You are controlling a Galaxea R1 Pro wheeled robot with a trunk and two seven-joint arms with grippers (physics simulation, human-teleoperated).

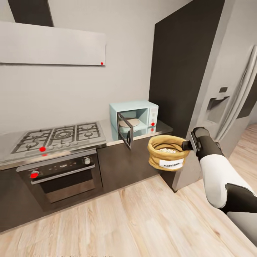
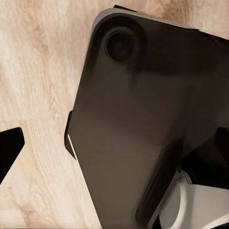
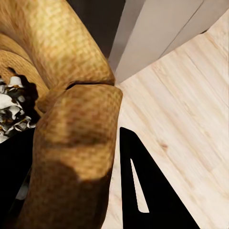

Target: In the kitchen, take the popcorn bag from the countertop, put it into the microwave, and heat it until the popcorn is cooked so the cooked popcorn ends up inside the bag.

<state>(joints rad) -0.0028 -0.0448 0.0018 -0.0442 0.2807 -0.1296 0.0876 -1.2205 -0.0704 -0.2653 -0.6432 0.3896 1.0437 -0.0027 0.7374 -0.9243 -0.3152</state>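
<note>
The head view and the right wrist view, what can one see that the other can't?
The head view alone has the microwave with its door open, the gas hob and the oven. The right wrist view alone gives the woven rim close up, with a dark finger beside it. Both share the popcorn bag, the popcorn and the wooden floor.

Pale wood floor [image 1: 117,221], grey walls [image 1: 71,92], dark cabinets [image 1: 125,166] (steel fridge [image 1: 228,89] at right).

Head view high, wide; right wrist close; both share popcorn bag [image 1: 167,152].
</note>
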